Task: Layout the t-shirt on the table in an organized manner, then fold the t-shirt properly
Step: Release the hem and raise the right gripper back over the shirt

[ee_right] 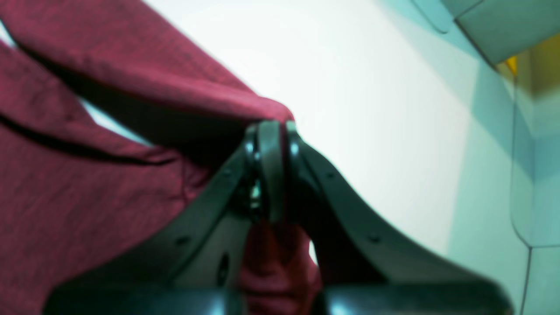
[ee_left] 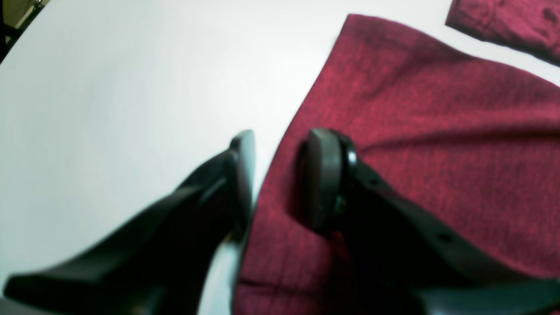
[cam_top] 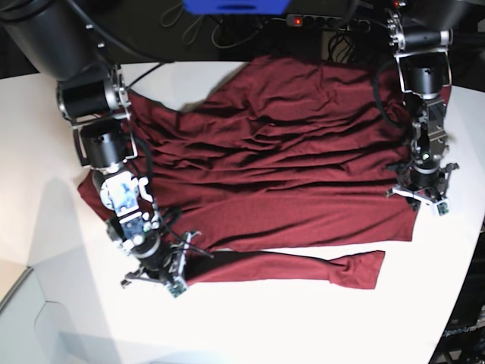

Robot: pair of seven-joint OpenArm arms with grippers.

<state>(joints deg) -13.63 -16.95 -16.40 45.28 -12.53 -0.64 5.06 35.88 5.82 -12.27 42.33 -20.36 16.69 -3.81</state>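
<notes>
One dark maroon knit t-shirt (cam_top: pixel 288 152) on one wide white table (cam_top: pixel 45 205), with two black grippers at its edges.

The single garment lies spread and rumpled across the tabletop's middle, one long sleeve stretched along its six o'clock side. In the base view the right gripper (cam_top: pixel 182 269) sits at seven o'clock, jaws clenched on a fold of sleeve cloth and lifting it. The left gripper (ee_left: pixel 280 179), at three o'clock, stands with jaws parted, one finger (ee_left: pixel 323 179) over the shirt's edge, the other over bare table, grasping nothing.
</notes>
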